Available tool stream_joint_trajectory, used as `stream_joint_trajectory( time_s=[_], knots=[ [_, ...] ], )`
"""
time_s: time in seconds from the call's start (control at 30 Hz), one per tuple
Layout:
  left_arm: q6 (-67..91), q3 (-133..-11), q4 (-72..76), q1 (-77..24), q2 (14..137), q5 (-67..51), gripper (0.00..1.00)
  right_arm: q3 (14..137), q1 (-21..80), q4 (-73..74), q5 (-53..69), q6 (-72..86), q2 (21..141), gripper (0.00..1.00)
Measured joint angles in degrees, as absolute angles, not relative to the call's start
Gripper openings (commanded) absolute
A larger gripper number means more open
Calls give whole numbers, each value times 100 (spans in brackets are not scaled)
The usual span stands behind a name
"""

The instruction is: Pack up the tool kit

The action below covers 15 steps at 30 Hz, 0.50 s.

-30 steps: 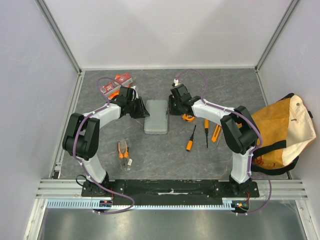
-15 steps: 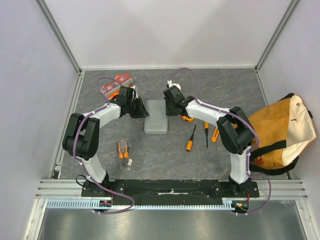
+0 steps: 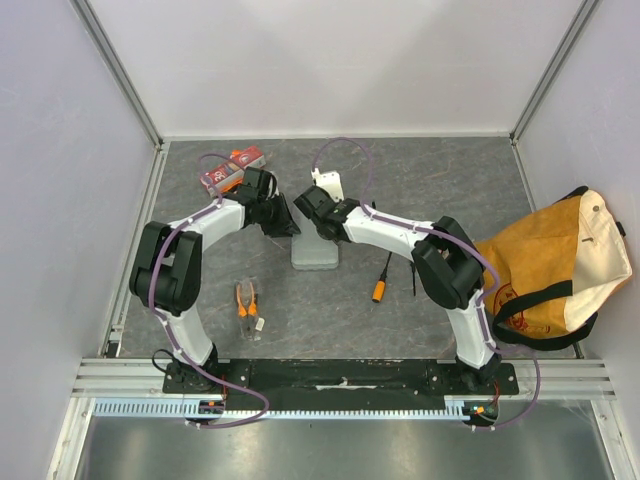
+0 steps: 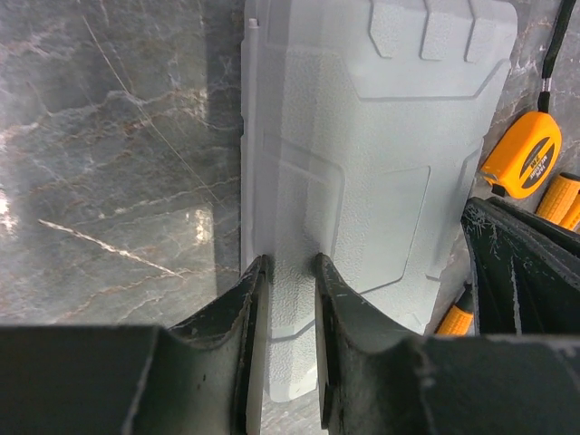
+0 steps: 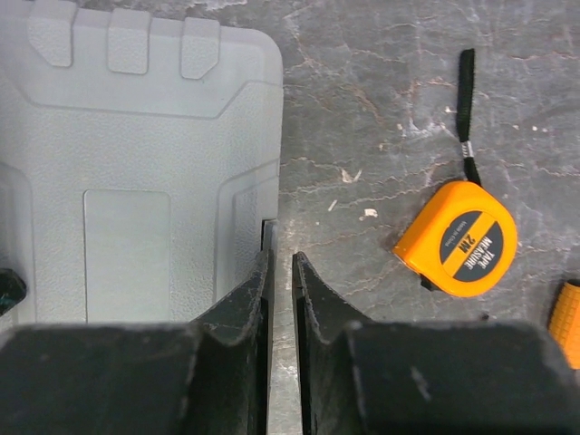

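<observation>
Hidden: in the top view both wrists sit over the flat grey plastic hinged case. Its far half and the right gripper's fingertips are covered, only the near end shows. The yellow-orange tape measure is not visible from above, since the right forearm lies over that spot. The same arm half covers the thin black-shafted screwdriver.

Case: lid down, flat on the grey marbled surface, mid-table between the arms.

Left gripper: fingers close together, straddling the case's left long edge. Can't tell if they actually clamp it.
Right gripper: fingers down to a narrow slit with the thin lip of the right edge in it. Can't tell if it's pinched either.

Vs a second ago: the right arm has swung left over the case, its fingertips staying at the right edge. The left arm is roughly where it was, and the case hasn't visibly shifted.

Wrist views only: tape measure near the case's right edge, not touching, black strap stretched away from it.
Top view only: orange-handled screwdriver right of the case, orange-handled pliers by the left arm, red-orange packets at the far left, tan canvas bag at the right edge.
</observation>
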<state>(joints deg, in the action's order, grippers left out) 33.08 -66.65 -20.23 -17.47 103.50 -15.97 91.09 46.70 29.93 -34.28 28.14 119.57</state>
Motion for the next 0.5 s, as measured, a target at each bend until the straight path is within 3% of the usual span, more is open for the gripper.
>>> stream_joint_trajectory(
  time_s=[0.5],
  knots=[
    [3577, -6768, -2231, -1824, 10418, -1678, 6, 9207, 4720, 3341, -3763, 2886, 12007, 17]
  ],
)
